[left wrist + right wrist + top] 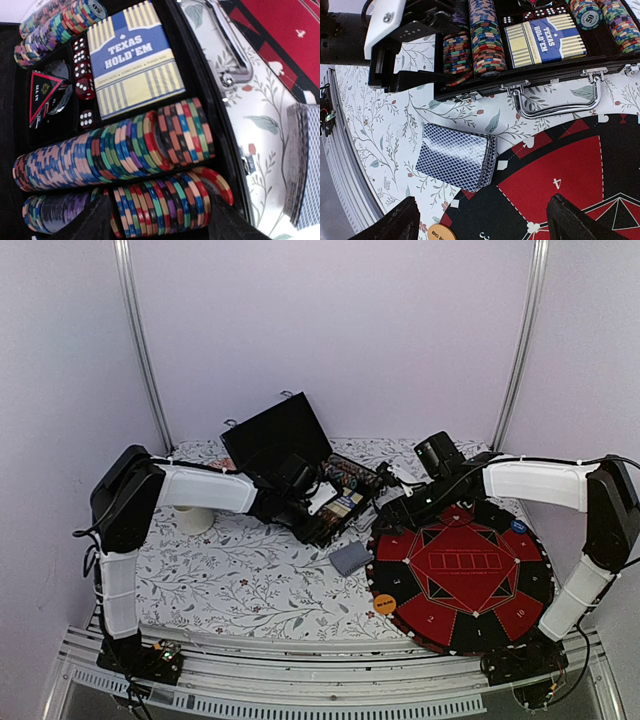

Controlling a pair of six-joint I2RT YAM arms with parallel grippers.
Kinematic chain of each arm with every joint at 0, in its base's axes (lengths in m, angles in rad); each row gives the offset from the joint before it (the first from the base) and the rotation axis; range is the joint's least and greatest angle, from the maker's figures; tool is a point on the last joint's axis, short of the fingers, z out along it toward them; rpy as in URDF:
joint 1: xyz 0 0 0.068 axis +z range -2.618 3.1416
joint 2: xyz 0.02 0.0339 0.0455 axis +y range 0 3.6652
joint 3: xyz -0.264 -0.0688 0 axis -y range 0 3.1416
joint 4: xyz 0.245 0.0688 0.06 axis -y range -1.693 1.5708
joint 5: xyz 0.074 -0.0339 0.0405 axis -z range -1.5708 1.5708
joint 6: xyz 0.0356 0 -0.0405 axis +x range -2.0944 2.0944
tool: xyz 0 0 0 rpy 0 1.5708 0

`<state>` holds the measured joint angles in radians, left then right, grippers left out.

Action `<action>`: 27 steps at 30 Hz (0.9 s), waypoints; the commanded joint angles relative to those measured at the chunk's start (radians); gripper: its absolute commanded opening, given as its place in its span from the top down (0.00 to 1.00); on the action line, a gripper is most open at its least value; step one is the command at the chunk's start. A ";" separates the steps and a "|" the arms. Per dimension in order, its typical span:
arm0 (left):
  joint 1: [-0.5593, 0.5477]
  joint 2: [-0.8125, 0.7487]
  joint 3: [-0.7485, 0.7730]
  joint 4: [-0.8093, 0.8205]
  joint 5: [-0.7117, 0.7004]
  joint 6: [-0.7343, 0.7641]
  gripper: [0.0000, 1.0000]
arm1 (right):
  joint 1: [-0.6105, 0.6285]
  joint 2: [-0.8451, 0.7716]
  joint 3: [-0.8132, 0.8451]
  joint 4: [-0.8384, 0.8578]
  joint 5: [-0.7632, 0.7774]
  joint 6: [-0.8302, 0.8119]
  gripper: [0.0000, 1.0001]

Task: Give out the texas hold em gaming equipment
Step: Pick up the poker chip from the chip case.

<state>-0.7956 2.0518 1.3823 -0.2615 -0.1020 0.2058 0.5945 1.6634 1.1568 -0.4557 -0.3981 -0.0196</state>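
Though the deck [455,157] lay out, chips [115,150] sat racked in the case [550,75], left gripper [160,200] and right gripper [482,200] both open

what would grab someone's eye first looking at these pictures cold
The open black case at mid-table stands out first, packed with rows of multi-coloured poker chips around a blue and yellow Texas Hold'em card box. To its right lies the round red and black poker mat. A deck of blue-backed cards sits on the floral cloth between case and mat.
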 commanded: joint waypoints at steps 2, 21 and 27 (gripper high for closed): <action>0.022 0.059 0.054 -0.060 0.024 -0.011 0.29 | -0.001 -0.040 -0.021 -0.007 0.011 -0.006 0.10; 0.046 0.051 -0.006 -0.146 0.041 -0.033 0.47 | -0.001 -0.034 -0.019 -0.005 0.009 -0.002 0.10; 0.047 0.010 -0.002 -0.145 0.088 -0.032 0.57 | -0.001 -0.029 -0.004 -0.014 0.010 -0.005 0.10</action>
<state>-0.7647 2.0808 1.4204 -0.2741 -0.0586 0.1940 0.5945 1.6615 1.1439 -0.4568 -0.3973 -0.0196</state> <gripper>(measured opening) 0.475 0.899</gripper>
